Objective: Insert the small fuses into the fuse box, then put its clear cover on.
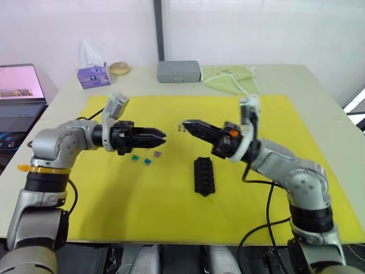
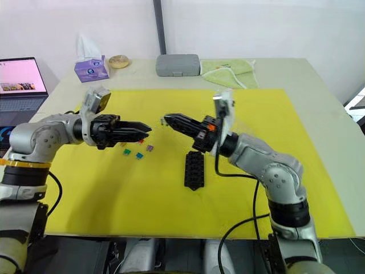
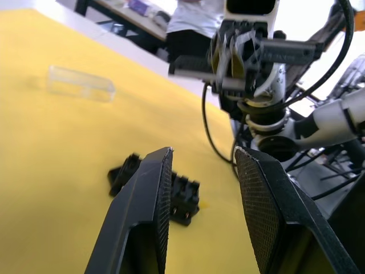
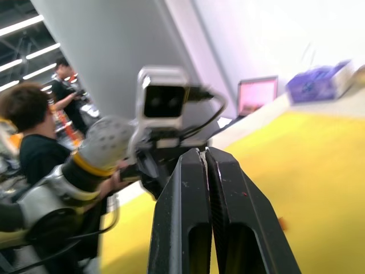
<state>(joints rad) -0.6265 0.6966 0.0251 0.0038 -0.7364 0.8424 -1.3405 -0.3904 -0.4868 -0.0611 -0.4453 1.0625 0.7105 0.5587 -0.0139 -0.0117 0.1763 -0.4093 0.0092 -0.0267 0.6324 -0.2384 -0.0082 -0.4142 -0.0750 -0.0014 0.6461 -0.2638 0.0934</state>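
fuse box (image 1: 205,175) slots look empty; small fuses (image 1: 146,157) lie beside it.

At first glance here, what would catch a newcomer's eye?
The left gripper and right gripper point at each other above the middle of the yellow mat, the left open, the right shut. Below them lies the black fuse box, with a few small fuses loose on the mat under the left gripper.

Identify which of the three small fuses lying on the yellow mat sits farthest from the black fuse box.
The green fuse, the leftmost of the three. The teal fuse and the purple fuse lie closer to the fuse box.
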